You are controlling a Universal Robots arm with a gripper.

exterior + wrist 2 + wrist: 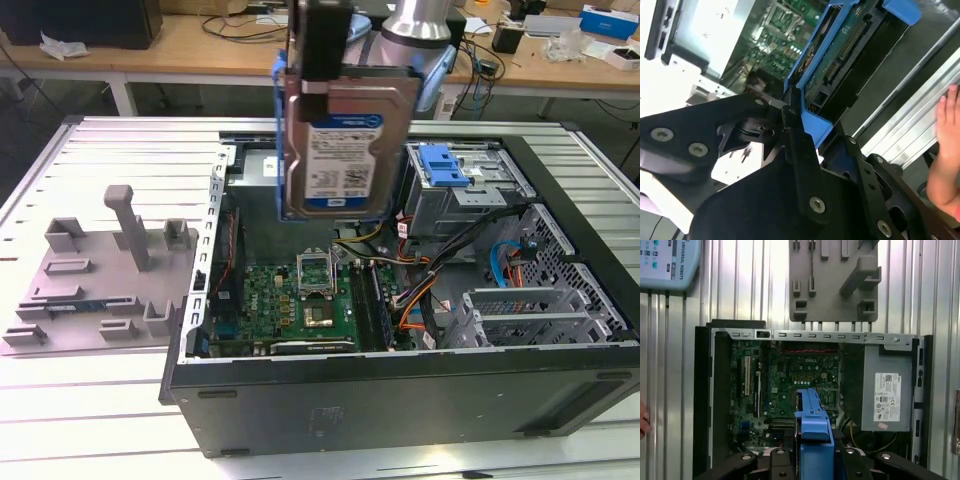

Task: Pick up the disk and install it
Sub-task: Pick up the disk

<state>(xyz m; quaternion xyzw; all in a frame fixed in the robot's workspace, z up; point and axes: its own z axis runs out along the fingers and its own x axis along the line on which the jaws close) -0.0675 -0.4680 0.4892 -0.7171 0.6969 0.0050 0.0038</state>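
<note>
Gripper [802,122]: fingers were clenched on the blue carrier of the disk [345,150], which hung on edge at upper centre of the exterior view, above the open computer case [400,390].

Risks, as judged: a slip would drop it onto the motherboard [300,290]; cables [420,295] beside the drive cage [450,190] could snag it.

Room: open above the case, tight between the cage walls.

1 hand [945,150] was near the case, over the tabletop [80,420].

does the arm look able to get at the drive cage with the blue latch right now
Probably yes: the computer case lies open upward, and the gripper, shut on the disk, hangs above it beside the drive cage. Nothing visible stands between them.
</note>
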